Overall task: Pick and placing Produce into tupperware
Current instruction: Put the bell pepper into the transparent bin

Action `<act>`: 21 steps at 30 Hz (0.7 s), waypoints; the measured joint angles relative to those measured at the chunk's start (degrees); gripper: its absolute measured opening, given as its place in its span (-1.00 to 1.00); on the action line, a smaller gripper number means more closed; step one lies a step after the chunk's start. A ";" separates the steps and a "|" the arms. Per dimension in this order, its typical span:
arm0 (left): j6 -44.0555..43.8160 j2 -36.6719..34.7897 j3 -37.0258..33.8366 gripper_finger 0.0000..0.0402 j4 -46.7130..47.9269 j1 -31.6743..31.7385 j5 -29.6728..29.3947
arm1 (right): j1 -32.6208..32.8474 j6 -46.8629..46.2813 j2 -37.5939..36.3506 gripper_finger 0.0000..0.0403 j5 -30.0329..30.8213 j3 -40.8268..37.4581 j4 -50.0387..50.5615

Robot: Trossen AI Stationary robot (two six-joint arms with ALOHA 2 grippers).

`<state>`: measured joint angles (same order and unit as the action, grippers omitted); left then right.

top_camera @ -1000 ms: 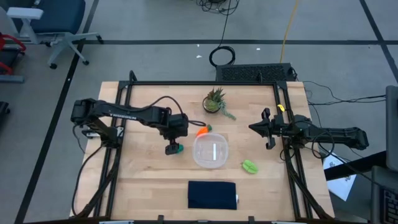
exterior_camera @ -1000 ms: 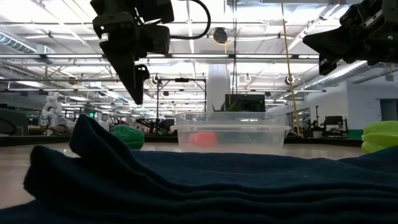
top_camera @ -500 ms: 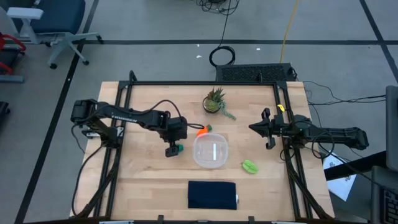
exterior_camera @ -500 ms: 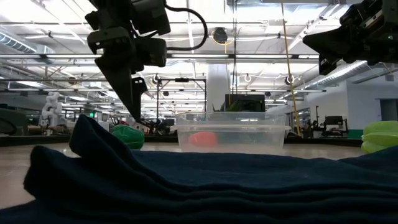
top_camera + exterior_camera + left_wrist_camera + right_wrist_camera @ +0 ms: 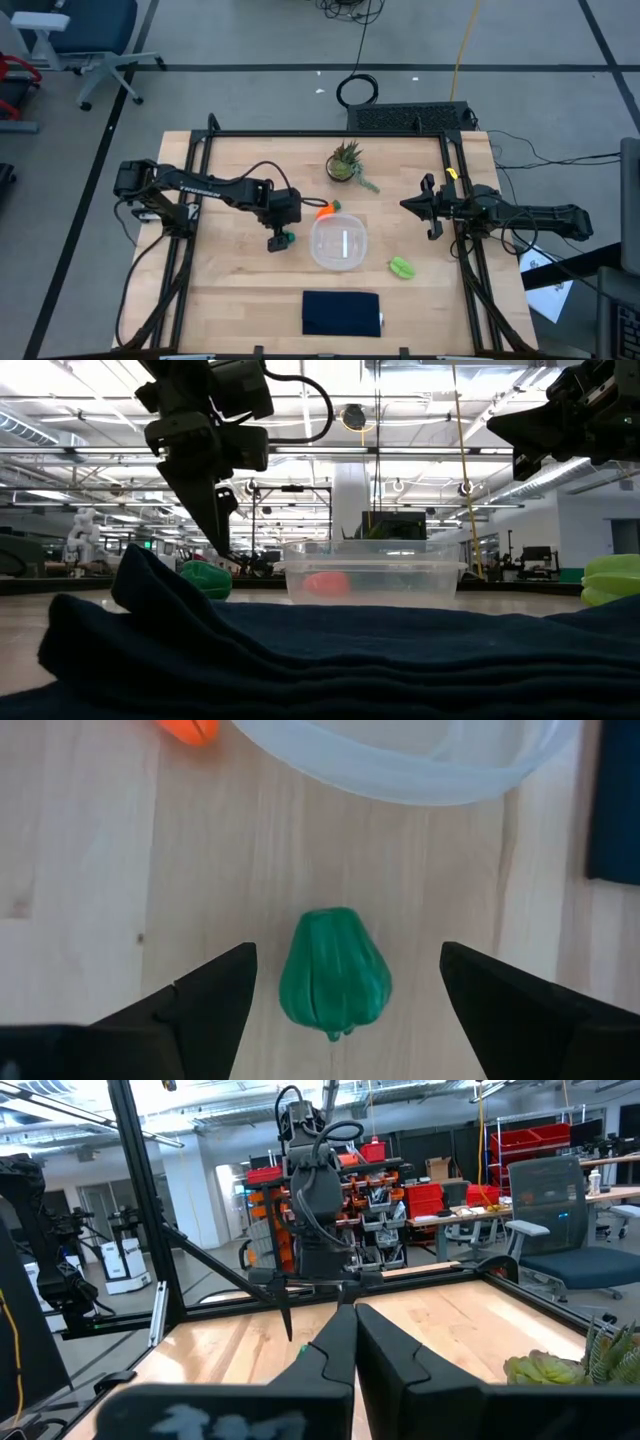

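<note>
The dark green lump (image 5: 335,970) of produce lies on the wood table, left of the clear tupperware (image 5: 339,244). My left gripper (image 5: 347,955) hangs open just over the lump, pointing steeply down, one finger on either side and neither touching it. In the low view its fingers (image 5: 222,520) end a little above the lump (image 5: 205,578). The orange carrot (image 5: 325,210) lies against the tupperware's far-left rim. The yellow-green leaf piece (image 5: 401,267) lies to the tupperware's right. My right gripper (image 5: 412,206) waits shut at the right edge, lifted and level.
A dark navy cloth (image 5: 341,312) lies near the front edge, bunched up in the low view's foreground (image 5: 300,650). A spiky potted plant (image 5: 345,162) stands at the far middle. Black frame rails (image 5: 185,240) run along both sides.
My left gripper has come down toward the dark green lump, staying open, and is still moving slowly down just over it. The lump and the other pieces have not moved.
</note>
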<state>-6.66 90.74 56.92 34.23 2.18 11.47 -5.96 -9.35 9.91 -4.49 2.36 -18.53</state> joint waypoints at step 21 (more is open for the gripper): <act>-2.97 0.02 -8.47 0.60 -9.36 -2.00 -3.02 | 0.00 -0.01 0.02 -1.00 0.00 0.01 0.01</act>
<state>-9.63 90.76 48.45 24.87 0.19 8.45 -5.96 -9.36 9.93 -4.49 2.37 -18.52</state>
